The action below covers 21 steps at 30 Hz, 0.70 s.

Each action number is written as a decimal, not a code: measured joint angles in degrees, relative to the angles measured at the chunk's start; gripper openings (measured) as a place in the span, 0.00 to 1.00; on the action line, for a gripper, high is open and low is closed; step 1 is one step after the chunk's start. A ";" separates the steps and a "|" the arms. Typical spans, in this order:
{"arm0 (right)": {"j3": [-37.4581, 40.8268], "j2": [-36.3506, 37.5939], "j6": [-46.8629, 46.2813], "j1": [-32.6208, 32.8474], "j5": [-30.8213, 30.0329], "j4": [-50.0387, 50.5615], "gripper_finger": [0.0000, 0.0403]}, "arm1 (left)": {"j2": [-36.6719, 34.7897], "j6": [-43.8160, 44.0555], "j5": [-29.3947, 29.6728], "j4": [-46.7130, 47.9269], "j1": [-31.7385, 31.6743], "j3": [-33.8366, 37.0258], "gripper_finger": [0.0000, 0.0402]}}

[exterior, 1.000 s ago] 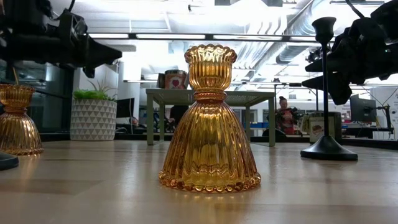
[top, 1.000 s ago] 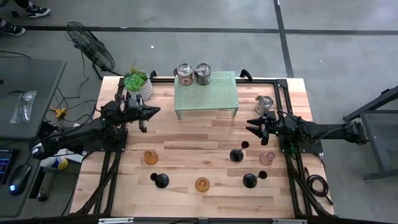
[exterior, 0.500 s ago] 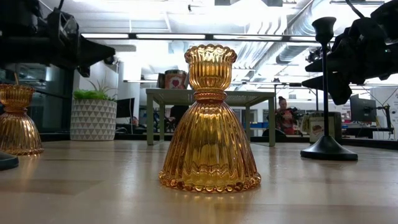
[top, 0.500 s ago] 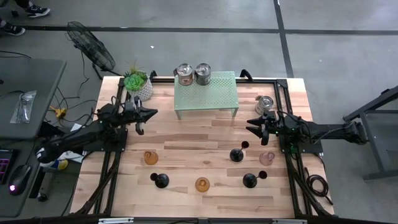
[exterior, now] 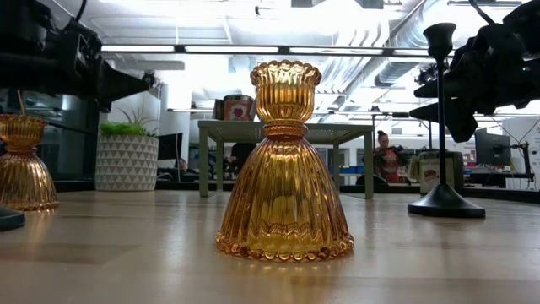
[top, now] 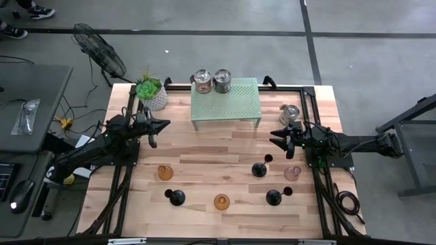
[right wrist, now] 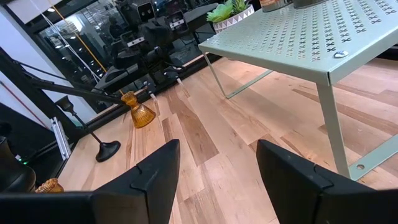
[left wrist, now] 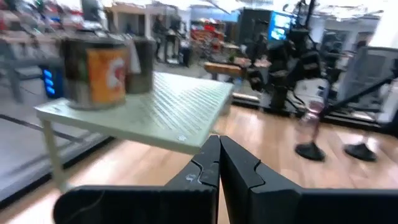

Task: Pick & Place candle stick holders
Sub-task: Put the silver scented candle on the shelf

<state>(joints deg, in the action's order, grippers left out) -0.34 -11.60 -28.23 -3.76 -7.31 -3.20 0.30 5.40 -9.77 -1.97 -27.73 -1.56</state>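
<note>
Two silver cups (top: 201,80) (top: 222,79) stand on the green perforated stand (top: 235,102). A third silver cup (top: 290,113) stands on the table at the right. Two amber glass holders (top: 165,172) (top: 221,201), a pale pink one (top: 293,173) and three black stemmed ones (top: 259,169) (top: 176,197) (top: 274,197) stand upright on their bases on the near half of the table. My left gripper (top: 165,124) is shut and empty, left of the stand; it shows shut in its wrist view (left wrist: 219,163). My right gripper (top: 274,137) is open and empty, above the table right of centre (right wrist: 214,165).
A white pot with a green plant (top: 151,92) stands at the far left corner. The green stand's legs (right wrist: 329,118) rise from the table at the back. Bare wood lies between the two grippers (top: 218,146). A person (exterior: 390,156) shows in the room beyond.
My left gripper has drawn back a little toward the table's left edge, staying above the table. My right arm and all holders have kept still.
</note>
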 joint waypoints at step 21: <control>0.01 0.01 0.00 0.00 0.02 0.00 0.51 | 0.33 -0.41 6.06 2.48 6.47 0.09 0.00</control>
<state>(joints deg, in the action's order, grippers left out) -0.33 -11.58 -28.22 -3.76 -7.29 -3.20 0.62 4.99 -3.72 0.51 -21.26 -1.48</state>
